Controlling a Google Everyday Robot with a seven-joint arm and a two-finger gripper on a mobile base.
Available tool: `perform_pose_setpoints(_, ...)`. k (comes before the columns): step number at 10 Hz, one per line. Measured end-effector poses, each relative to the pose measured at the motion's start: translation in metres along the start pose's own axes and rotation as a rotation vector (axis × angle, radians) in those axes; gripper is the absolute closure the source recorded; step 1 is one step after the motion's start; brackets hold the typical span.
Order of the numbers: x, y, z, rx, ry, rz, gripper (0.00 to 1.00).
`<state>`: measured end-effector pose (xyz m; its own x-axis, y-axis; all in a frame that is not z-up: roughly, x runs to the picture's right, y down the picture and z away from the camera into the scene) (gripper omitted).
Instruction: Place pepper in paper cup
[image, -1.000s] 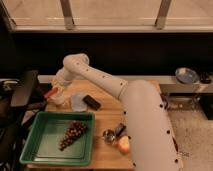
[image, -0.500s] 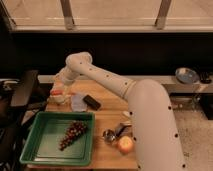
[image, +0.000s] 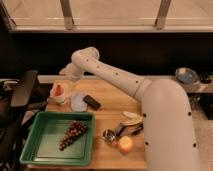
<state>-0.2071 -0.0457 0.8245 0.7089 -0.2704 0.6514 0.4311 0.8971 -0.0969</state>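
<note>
The white paper cup (image: 60, 96) stands at the left end of the wooden table. The red-orange pepper (image: 59, 90) sits in the cup, with its top showing above the rim. My gripper (image: 64, 75) is just above and slightly behind the cup, at the end of the white arm (image: 115, 77) that reaches in from the right. The gripper is apart from the pepper.
A pale-blue plate (image: 78, 102) and a black block (image: 92, 102) lie right of the cup. A green tray (image: 45, 145) holds dark grapes (image: 71, 134). A banana peel (image: 131, 118), a metal scoop (image: 112, 134) and an orange-yellow fruit (image: 125, 144) lie front right. A blue bowl (image: 186, 75) stands far right.
The gripper has lifted up and away from the cup. The pepper now shows inside the cup, apart from the gripper.
</note>
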Motion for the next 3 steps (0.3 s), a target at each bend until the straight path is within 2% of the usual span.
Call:
perform_pose_setpoints(1, 0.0062, 0.0034, -0.0049, 0.002, 0.005, 0.016, 0.32)
perform_pose_setpoints(3, 0.0023, 0.0026, -0.0031, 0.0, 0.0, 0.012, 0.32)
